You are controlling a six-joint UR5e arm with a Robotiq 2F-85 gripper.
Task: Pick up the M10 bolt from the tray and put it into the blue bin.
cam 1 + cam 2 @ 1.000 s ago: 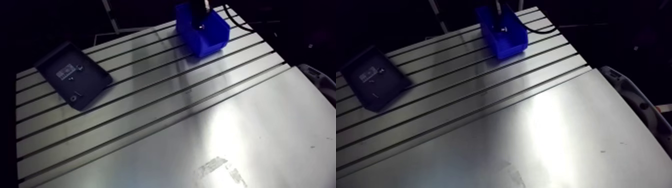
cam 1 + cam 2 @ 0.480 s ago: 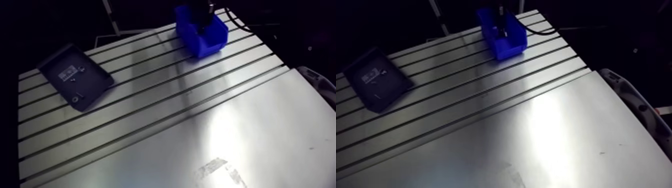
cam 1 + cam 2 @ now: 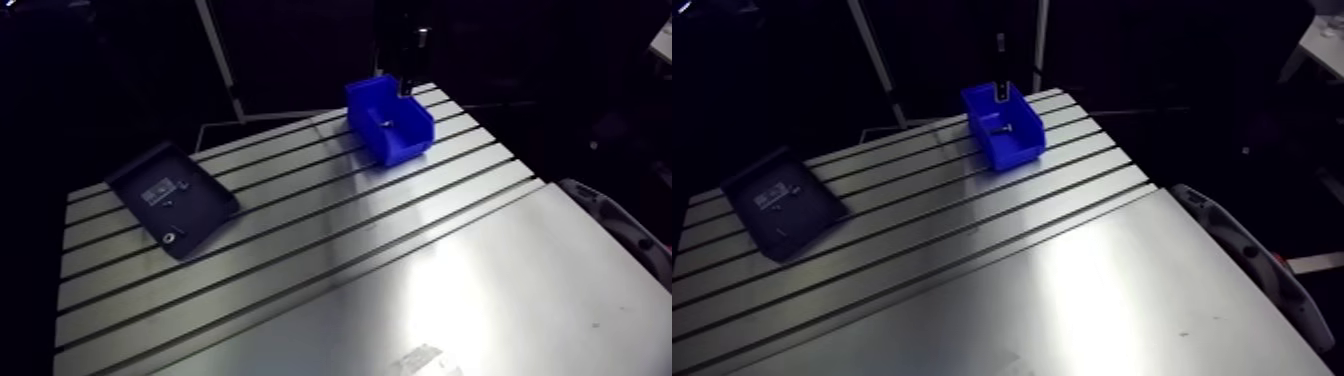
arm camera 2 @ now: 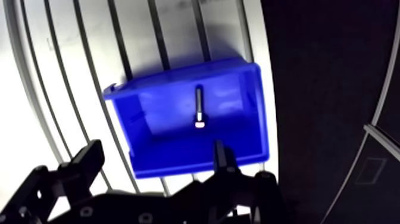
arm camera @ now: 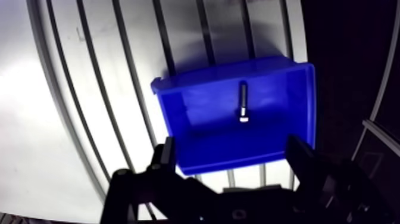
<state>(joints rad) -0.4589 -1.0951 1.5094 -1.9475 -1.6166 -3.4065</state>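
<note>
One slim silver M10 bolt [image 5: 243, 102], head toward tool [image 5: 231, 145], flat in blue bin [image 5: 199, 140]

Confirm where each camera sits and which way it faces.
Wrist view: on the wrist, looking straight down into the blue bin; the gripper shows, fingers apart, nothing between them.
Arm view: on the upper link, looking down across the slotted table at the black tray and the bin; the gripper hangs above the bin.
Shared: the bin, with the bolt lying in it.
</note>
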